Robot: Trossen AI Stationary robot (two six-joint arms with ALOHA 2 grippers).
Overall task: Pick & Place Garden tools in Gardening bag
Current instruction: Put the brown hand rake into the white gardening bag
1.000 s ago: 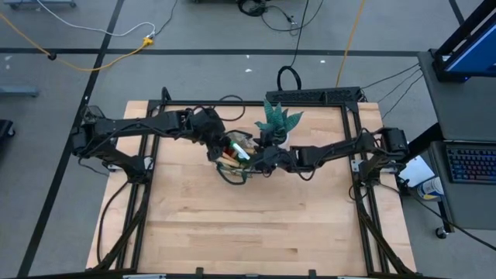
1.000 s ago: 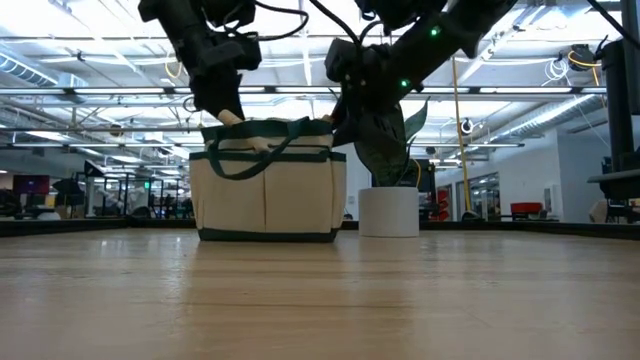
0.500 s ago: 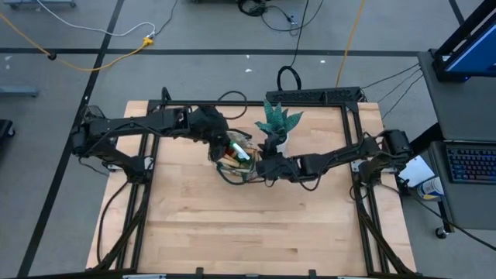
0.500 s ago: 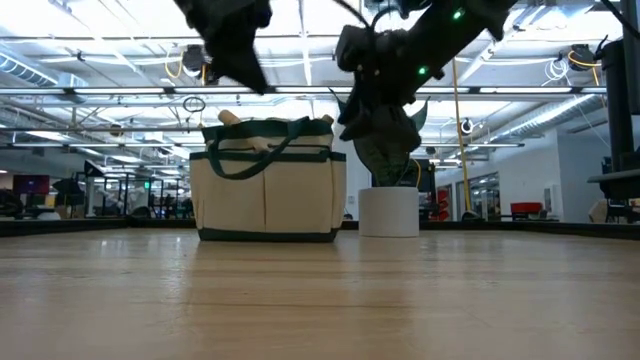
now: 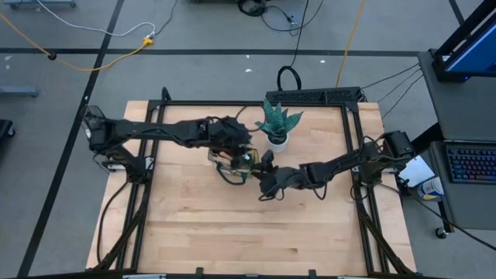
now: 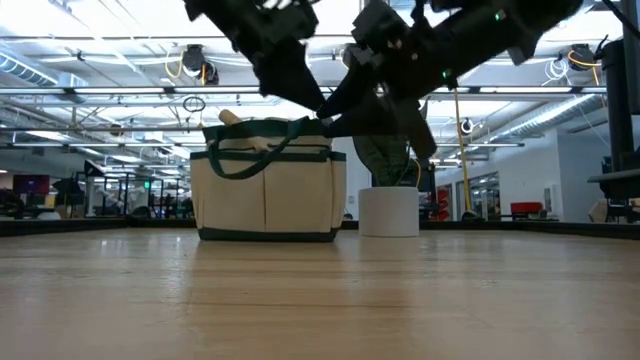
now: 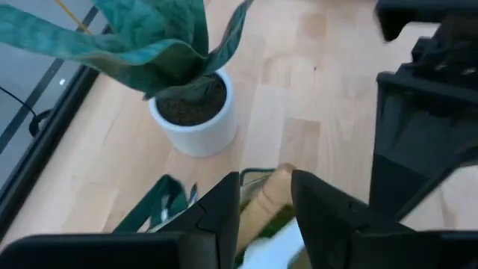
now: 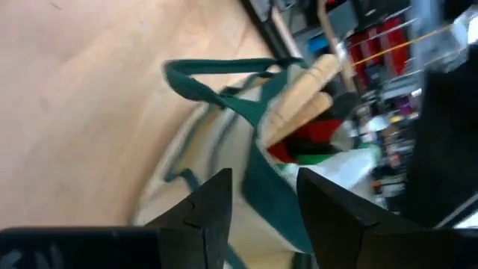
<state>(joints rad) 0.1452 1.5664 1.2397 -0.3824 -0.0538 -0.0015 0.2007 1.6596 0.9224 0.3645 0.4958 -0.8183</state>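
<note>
The tan gardening bag [image 5: 229,164] with dark green trim stands on the table, next to the white plant pot. It also shows in the low view [image 6: 268,195]. Wooden tool handles [image 8: 299,86], something red and something green stick out of its top. My left gripper [image 5: 242,146] hangs open and empty over the bag's right side, and a wooden handle [image 7: 270,193] shows between its fingers [image 7: 224,213]. My right gripper [image 5: 264,188] is open and empty at the bag's near right and looks at the bag [image 8: 239,161].
A teal spiky plant in a white pot [image 5: 277,138] stands just right of and behind the bag, also in the left wrist view [image 7: 196,119]. The two arms are close together over the bag in the low view. Bare wood table [image 5: 232,232] lies toward the near edge.
My left gripper has risen from the bag's left rim and gone toward the table's right, across the bag's top. My right gripper has drawn back from the bag toward the table's near edge. The bag has stayed where it was.
</note>
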